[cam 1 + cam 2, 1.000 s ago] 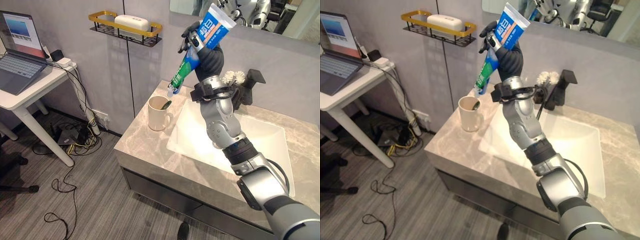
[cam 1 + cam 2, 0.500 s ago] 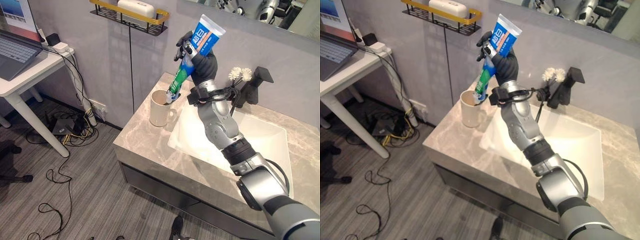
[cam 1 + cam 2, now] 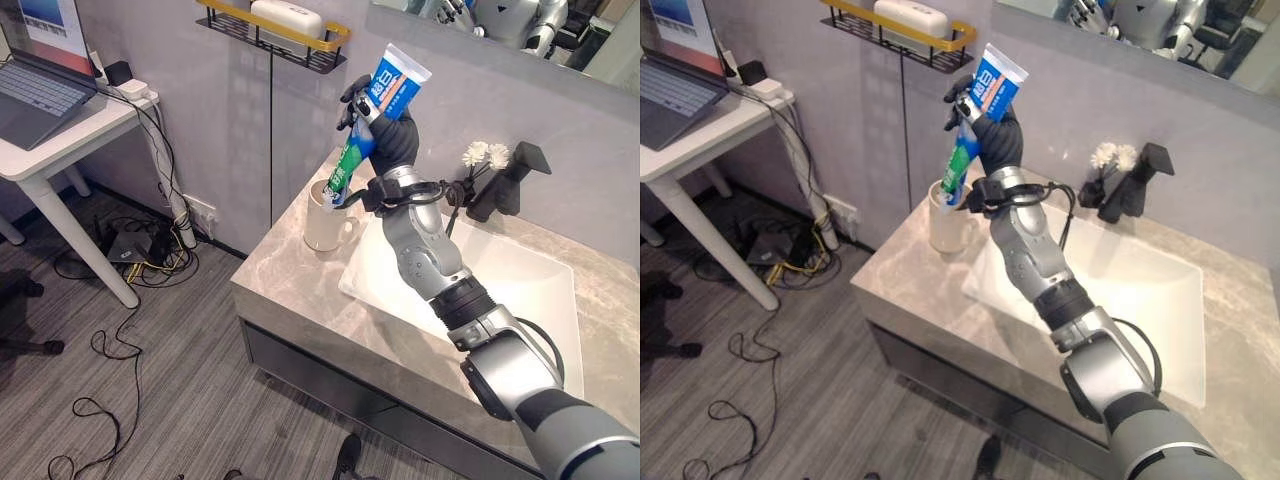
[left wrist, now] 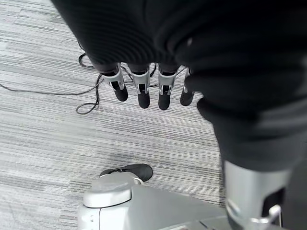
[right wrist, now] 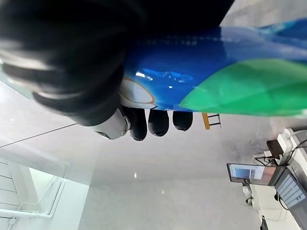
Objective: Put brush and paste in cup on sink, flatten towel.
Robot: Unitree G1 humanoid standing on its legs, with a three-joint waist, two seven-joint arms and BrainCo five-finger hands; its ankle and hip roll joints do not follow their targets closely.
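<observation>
Left hand (image 4: 144, 93) hanging over the floor, fingers relaxed and straight, holding nothing. Right hand (image 3: 385, 125) raised above the tabletop's (image 3: 300, 285) far left corner, fingers curled round the toothpaste tube (image 3: 372, 110). Compared with a second ago: tube lowered, cap end now at the rim of the cup (image 3: 325, 220) rather than clear above it. Judged as insertion under way; release not yet made. Tube blue at the flat crimped top, green lower down, tilted, cap downward. Cup cream, handled, beside the sink basin (image 3: 520, 275). Towel not identified.
</observation>
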